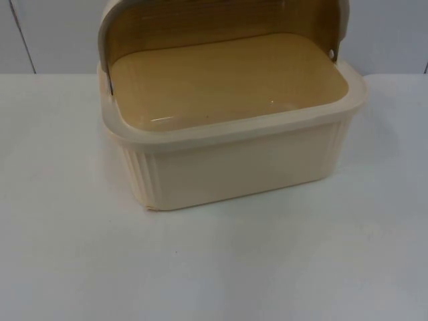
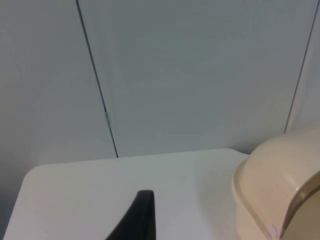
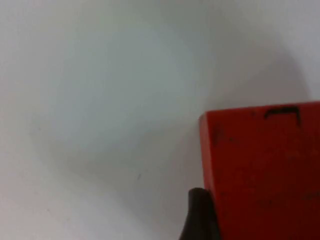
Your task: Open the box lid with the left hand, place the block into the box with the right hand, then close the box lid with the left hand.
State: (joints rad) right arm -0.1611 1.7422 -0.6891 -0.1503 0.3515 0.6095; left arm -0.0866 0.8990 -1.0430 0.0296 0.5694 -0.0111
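From the top view we see a cream plastic box with ribbed corners standing on the white desk, close against the grey partition wall. Its curved lid is swung up and back, so the tan floor inside the box lies open to us, and nothing rests on it. In the left wrist view we see one black fingertip of the left end effector above the desk's rounded far corner, with the grey wall and its dark vertical seams behind. The cream box stands just beside it, apart from the fingertip, and we cannot tell how far this end effector's fingers are spread, though they hold nothing. In the right wrist view we see a red block pressed against a black fingertip of the right end effector, above the plain white desk. The block seems to be in its grip, though we see one finger alone and cannot be sure how the fingers stand.
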